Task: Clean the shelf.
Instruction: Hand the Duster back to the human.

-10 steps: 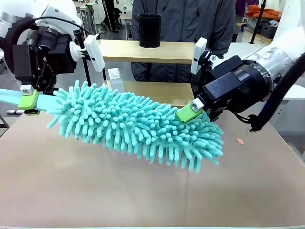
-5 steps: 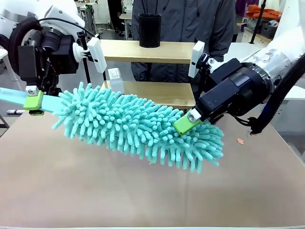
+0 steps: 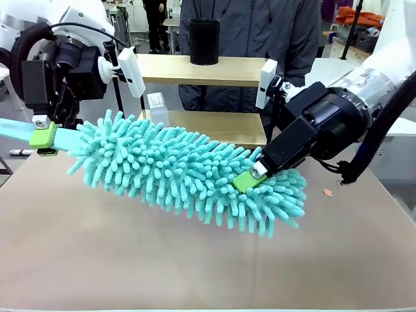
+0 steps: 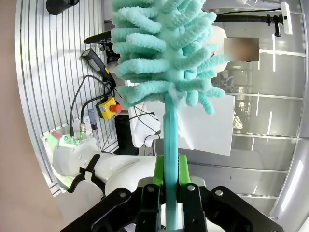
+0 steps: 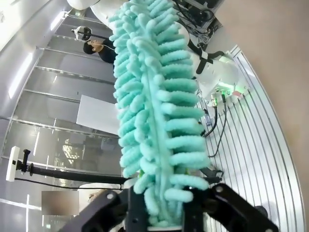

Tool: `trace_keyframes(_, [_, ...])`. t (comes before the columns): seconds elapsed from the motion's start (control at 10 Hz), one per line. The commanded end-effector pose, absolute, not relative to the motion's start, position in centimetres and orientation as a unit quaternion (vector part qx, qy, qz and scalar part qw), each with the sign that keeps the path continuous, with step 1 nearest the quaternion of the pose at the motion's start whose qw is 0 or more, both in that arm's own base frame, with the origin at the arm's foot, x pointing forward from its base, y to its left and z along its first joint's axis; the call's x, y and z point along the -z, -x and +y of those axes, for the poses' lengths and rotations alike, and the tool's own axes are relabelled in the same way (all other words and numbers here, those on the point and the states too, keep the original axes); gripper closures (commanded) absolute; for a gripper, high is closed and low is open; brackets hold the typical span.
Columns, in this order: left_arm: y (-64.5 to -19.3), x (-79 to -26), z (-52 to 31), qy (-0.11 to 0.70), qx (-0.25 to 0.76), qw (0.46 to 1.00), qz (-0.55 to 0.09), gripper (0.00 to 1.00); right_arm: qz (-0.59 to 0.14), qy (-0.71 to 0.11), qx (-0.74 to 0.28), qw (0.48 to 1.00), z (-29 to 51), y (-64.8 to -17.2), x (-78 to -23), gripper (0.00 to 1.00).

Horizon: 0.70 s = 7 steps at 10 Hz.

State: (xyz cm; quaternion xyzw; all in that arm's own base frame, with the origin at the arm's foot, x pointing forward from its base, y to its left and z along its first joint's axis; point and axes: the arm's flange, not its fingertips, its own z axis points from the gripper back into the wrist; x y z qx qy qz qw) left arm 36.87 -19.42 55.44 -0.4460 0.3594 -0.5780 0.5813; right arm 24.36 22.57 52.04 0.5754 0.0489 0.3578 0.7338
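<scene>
Long turquoise chenille duster (image 3: 188,172) with shaggy microfibre fingers, held slantwise above the tan counter (image 3: 195,266), high end toward 10 o'clock, low end toward 4 o'clock. Left gripper (image 3: 43,138) at 9 o'clock of the scene: jaws clamped tight on the duster's flat turquoise handle (image 3: 16,130), green pads pressing either face of the strip; the left wrist view confirms it, handle (image 4: 170,159) running straight up between the pads of the left gripper (image 4: 170,193) into the fluffy head (image 4: 164,53). Right gripper (image 3: 250,179) comes in from 3 o'clock and is sunk into the head's lower end, one green pad showing against the pile; jaws drawn in close around the fluffy end, and in the right wrist view the chenille (image 5: 157,111) rises from between the fingers of the right gripper (image 5: 161,212), pile bunched there. Two-tier rack of light wooden boards in a thin black frame (image 3: 221,71) stands behind the duster at 12 o'clock, at the counter's far edge, apart from it. Black cylindrical cup (image 3: 204,40) on the top board. A person in a dark grey jacket (image 3: 253,32) stands just behind the shelf.
</scene>
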Motion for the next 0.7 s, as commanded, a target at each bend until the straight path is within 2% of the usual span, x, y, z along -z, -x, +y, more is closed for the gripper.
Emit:
trace_keyframes(0.0, [-37.74,-55.84,-19.54,0.444,0.572,0.586,0.364,0.88,0.059,-0.575,-0.367,0.729,22.58,-24.55,-52.25,1.00])
trace_keyframes(0.5, [-37.85,-55.84,-19.57,0.445,0.572,0.588,0.359,0.88,0.066,-0.576,-0.369,0.727,22.63,-24.56,-52.15,1.00])
trace_keyframes(0.6, [-37.86,-55.88,-19.56,0.446,0.570,0.591,0.357,0.43,0.067,-0.577,-0.368,0.726,22.62,-24.57,-52.12,1.00])
